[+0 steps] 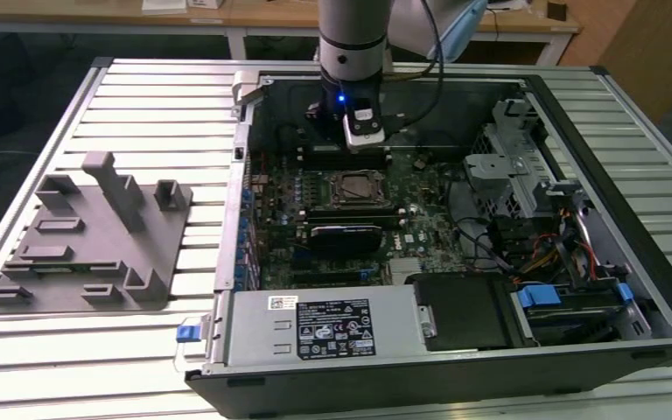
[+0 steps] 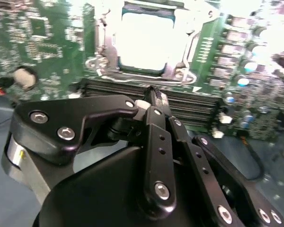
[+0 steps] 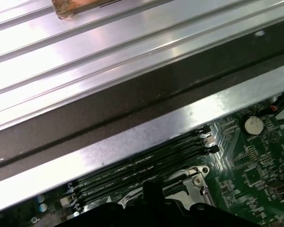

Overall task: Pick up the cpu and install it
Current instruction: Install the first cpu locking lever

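One grey fixture (image 1: 88, 234) is seen on the slatted table (image 1: 150, 105) at the exterior view's left, with several upright posts. One open PC case (image 1: 453, 262) sits to its right, motherboard (image 1: 418, 232) exposed. One cpu (image 1: 356, 186) is seated in the one socket (image 1: 356, 199) near the board's middle, silver top up; in the second wrist view the cpu (image 2: 142, 40) is seen framed by the metal socket bracket (image 2: 102, 61). Four black memory slots (image 3: 146, 163) are counted beside the socket in the first wrist view. One power supply (image 1: 318, 325) is at the case's near edge, one drive cage (image 1: 517, 171) at the exterior view's right.

One arm (image 1: 356, 39) is held vertical over the case's far side, wrist pointing down. The gripper (image 2: 154, 101) is closed on nothing, fingertips brought together. It is hovering above the memory slots, just beside the socket, apart from the cpu.
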Tool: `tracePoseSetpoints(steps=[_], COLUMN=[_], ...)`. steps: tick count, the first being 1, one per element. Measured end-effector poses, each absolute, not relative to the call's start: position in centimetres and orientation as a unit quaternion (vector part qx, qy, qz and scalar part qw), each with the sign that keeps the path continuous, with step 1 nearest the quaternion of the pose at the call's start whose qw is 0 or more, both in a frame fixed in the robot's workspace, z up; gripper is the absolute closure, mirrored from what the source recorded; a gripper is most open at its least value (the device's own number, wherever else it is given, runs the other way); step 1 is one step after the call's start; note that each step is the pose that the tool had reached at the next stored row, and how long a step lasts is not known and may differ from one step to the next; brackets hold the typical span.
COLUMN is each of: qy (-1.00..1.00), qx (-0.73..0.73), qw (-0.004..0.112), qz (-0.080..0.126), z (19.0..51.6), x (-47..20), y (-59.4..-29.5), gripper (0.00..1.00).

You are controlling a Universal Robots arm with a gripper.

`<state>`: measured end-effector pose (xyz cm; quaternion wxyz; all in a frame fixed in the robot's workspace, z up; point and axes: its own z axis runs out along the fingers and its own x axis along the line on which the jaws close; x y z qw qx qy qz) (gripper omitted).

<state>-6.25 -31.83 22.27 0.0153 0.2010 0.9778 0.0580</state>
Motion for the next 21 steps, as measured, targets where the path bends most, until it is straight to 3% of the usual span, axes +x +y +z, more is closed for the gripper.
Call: tracePoseSetpoints(steps=[21], qy=[0.978], qx=[0.201], qw=[0.015], qz=[0.045], z=[23.05], x=[-6.09], y=[-31.82], gripper=[0.89])
